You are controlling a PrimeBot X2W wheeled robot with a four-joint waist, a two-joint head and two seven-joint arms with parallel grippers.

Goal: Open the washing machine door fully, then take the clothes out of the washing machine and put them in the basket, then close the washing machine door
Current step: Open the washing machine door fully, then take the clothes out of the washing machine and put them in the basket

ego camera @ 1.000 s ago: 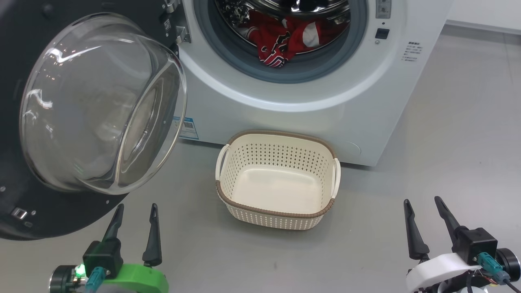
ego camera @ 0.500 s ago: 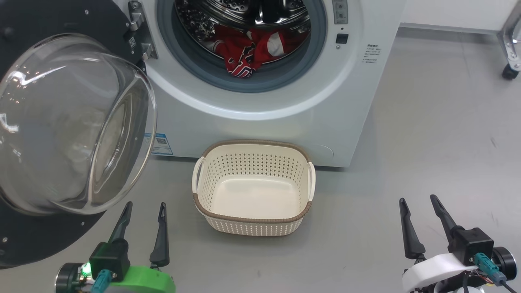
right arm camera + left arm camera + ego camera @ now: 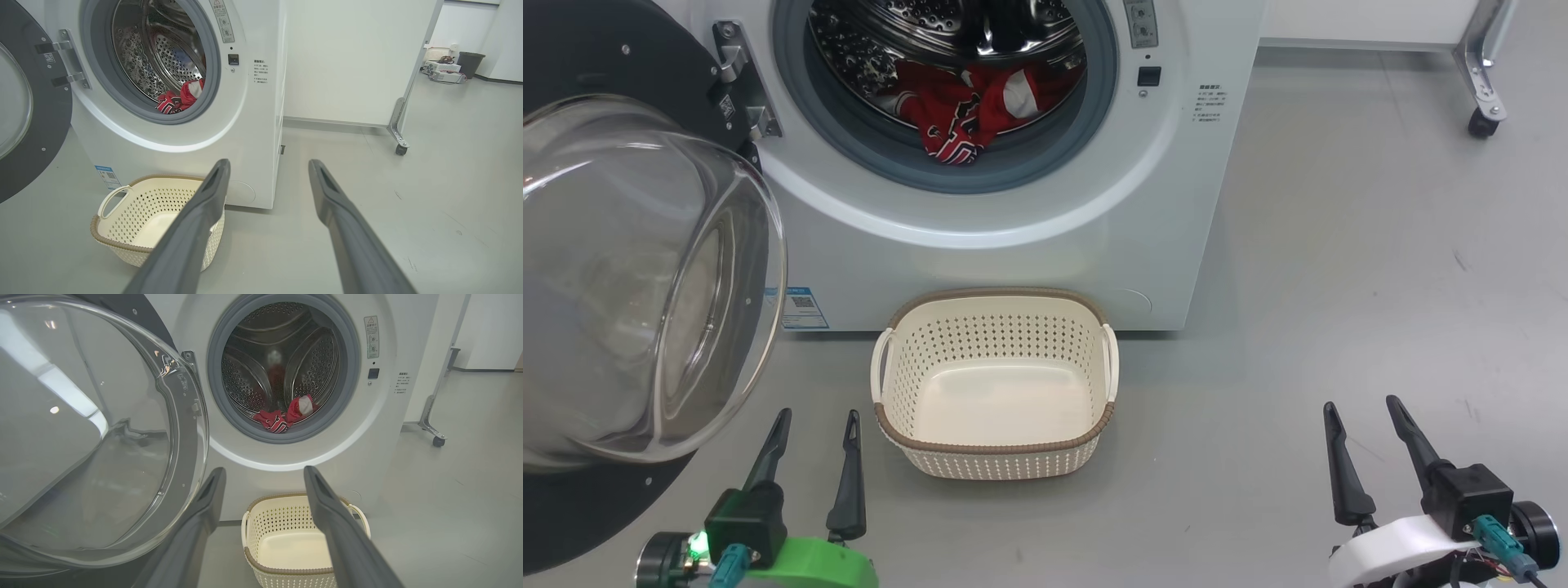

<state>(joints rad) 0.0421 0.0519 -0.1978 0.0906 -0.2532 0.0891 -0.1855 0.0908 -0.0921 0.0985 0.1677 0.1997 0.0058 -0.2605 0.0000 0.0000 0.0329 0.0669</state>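
White steel fills the head view's upper half: the washer (image 3: 1013,261) sits further left in that picture than a second ago, and so do all the things round it. The camera has turned, not the things, for their places relative to each other match the earlier frames. More of the drum (image 3: 980,33) shows at the top edge than before, and more grey floor (image 3: 1339,286) on the right, where a metal leg on a castor (image 3: 1482,73) has come into the picture.

The door (image 3: 645,278) stands swung wide on the washer's left. Its black ring and glass bowl are now cut off by the left edge, more than earlier. The washer's top is cut off too, and its printed labels are too small to read.

The basket (image 3: 992,447) stands empty on the floor just before the washer, as it did. In the wrist views a dark finger covers part of it.

The clothes (image 3: 956,106) lie in the drum at the lower lip of the opening, a red heap with white patches. How many garments there are cannot be told, nor what the lettering says.

The left end effector (image 3: 818,414) and the right end effector (image 3: 1361,403) keep their bottom corners, fingers spread, holding nothing, well apart from basket and clothes.
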